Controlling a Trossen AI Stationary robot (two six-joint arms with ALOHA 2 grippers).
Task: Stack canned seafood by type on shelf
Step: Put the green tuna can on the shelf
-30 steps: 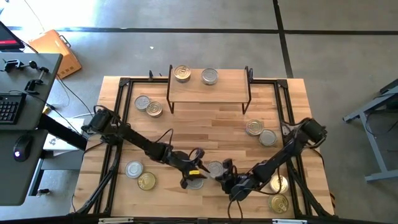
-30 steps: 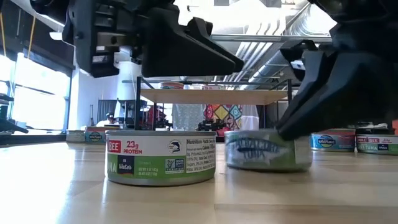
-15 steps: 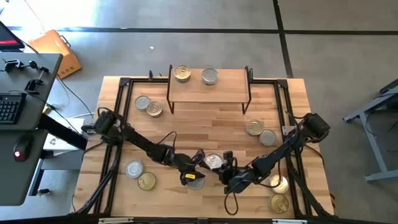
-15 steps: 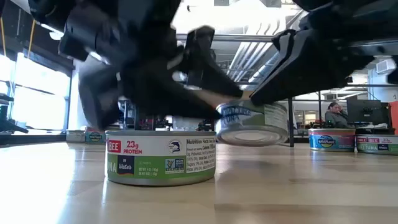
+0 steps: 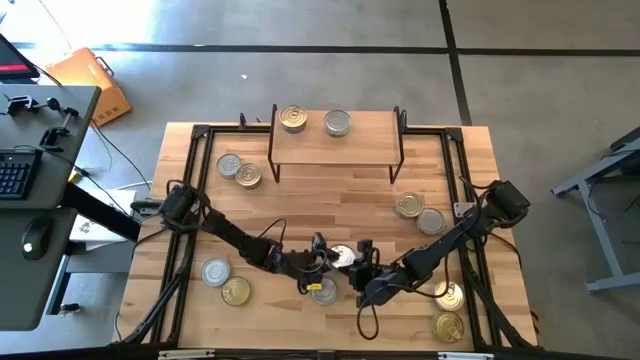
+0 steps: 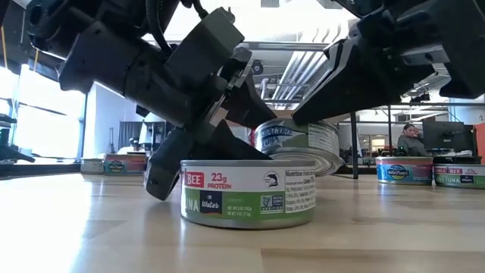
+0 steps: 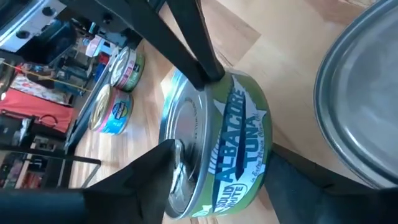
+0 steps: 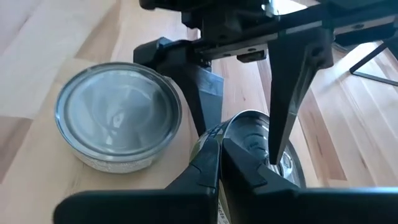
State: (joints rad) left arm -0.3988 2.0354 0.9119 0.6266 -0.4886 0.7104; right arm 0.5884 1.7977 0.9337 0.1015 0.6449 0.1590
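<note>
Green-labelled and silver-lidded, the short round albacore tuna tin [image 6: 299,144] is tipped up on its edge near the front of the slatted wooden tabletop [image 5: 340,200], well apart from the small light-wood shelf on black legs [image 5: 370,140] at the back. The left gripper [image 5: 320,262] has its fingers spread wide, one on either side of the tin, lid facing one finger and base the other. I can't make out a firm clamp from here. The right gripper [image 8: 219,149] is pinched fully closed with nothing in it, its tip against the tin's rim as if propping it up.

Just beside them a second green-labelled tin with a plain silver lid [image 6: 248,199] sits flat.

I'd expect the tipped tin to be rigid, dense for its size and slick on lid and wall. Across the two flat faces looks the steadier hold, square on, since a rounded wall could roll out.
</note>
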